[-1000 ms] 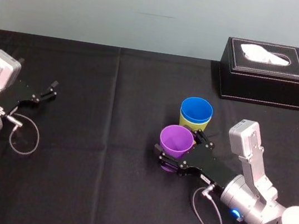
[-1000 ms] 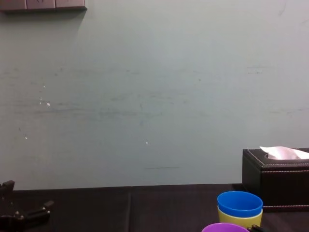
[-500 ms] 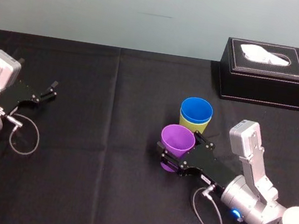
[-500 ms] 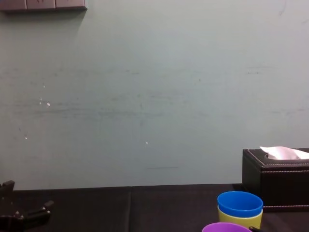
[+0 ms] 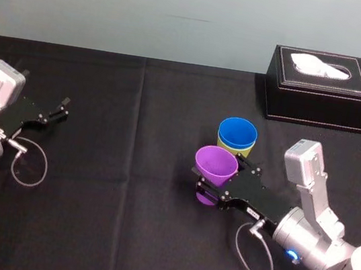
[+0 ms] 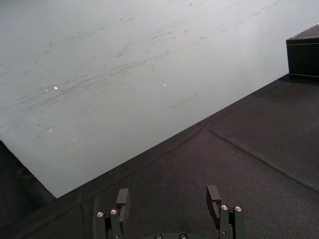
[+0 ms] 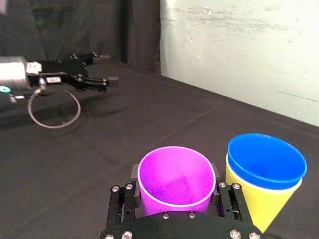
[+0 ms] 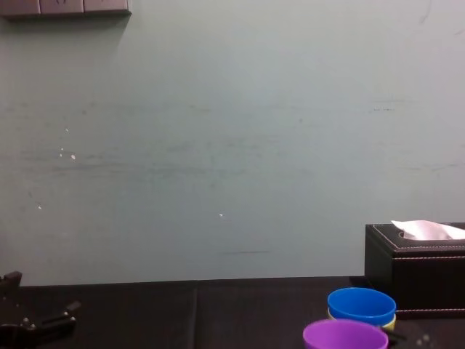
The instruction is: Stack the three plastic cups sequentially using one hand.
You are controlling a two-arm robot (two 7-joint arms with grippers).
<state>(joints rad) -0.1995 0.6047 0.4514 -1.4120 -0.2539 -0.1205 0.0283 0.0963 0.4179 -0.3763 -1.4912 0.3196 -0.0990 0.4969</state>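
My right gripper (image 5: 220, 181) clamps the purple cup (image 5: 215, 163) just beside the blue cup (image 5: 237, 132), which is already nested in the yellow-green cup (image 5: 222, 145). One stacking done, one left. My left gripper (image 5: 60, 107) is parked well apart, fingers spread.

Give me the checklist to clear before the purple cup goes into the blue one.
1. Grip: right gripper has its jaws shut on the purple cup, one on each side: ok.
2. Purple cup upright, mouth up: ok.
3. Target ready: blue cup sits nested in the yellow-green cup, both upright: ok.
4. Alignment: the purple cup is beside the blue cup, not over its mouth: not ok.
5. Height: purple cup's base above the blue cup's rim: not ok.
6. Left gripper parked at the far left, jaws open, off the path: ok.
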